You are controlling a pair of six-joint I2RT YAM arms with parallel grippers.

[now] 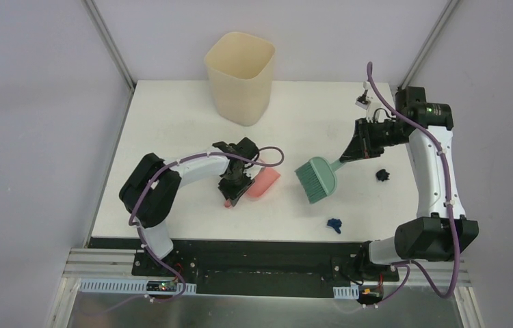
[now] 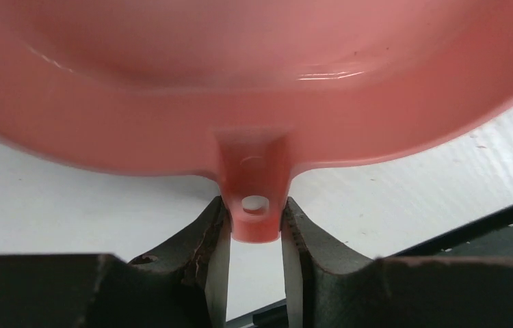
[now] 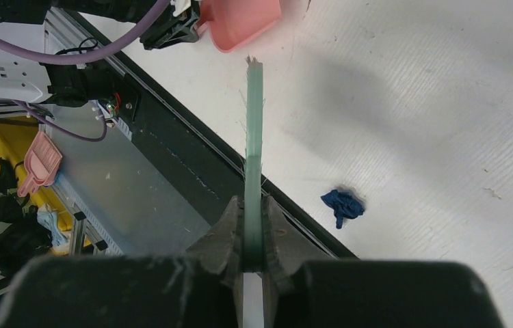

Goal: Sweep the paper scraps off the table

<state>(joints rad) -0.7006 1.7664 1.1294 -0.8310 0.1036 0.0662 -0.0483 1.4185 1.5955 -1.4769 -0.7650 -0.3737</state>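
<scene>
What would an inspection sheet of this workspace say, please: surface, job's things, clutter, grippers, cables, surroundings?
surface: white table.
job's things: dark blue scrap near the front edge; black scrap farther right.
clutter: cream bin at the far edge.
grippers: left gripper partly open around pink dustpan handle; right gripper shut on green brush handle.
cables: purple cable along each arm.
surroundings: grey walls.
</scene>
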